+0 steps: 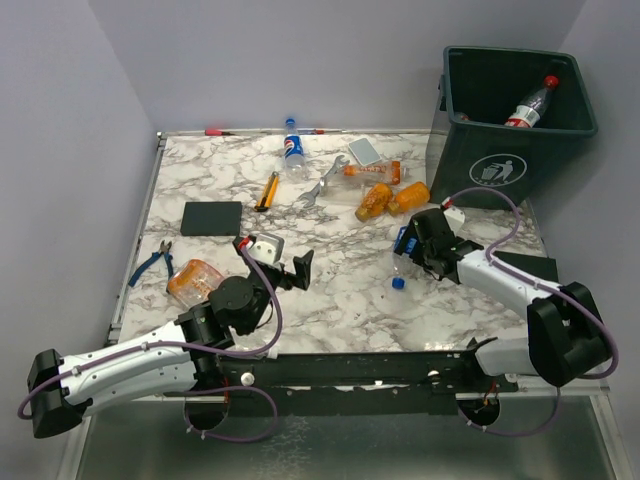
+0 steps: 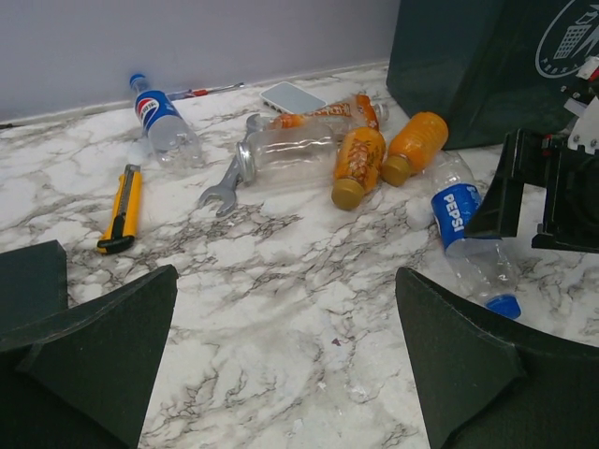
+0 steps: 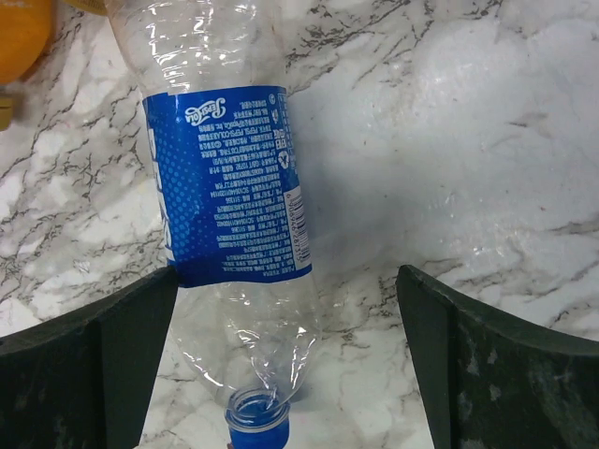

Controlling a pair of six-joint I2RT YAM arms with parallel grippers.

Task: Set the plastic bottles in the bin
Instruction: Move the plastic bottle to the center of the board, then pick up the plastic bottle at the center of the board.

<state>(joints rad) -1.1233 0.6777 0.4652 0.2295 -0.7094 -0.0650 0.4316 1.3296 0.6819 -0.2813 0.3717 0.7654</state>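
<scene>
Clear blue-labelled Pepsi bottle [image 3: 229,187], blue cap toward the camera, flat on the marble table [image 3: 449,140] between the wide-spread fingers of the right gripper [image 3: 285,365], not clamped. Just beyond, two orange bottles [image 1: 375,200] near the bin [image 1: 470,175]; red-capped bottle [image 1: 530,105] inside it. Farther off, left gripper [image 2: 285,355] spread wide, empty, over the marble.

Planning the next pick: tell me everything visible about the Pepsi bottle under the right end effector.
The Pepsi bottle is clear, dented plastic with a blue label and blue cap, seemingly empty. It lies on its side on the marble table, between the fingers of the open right end effector, close against one; contact is unclear.
</scene>
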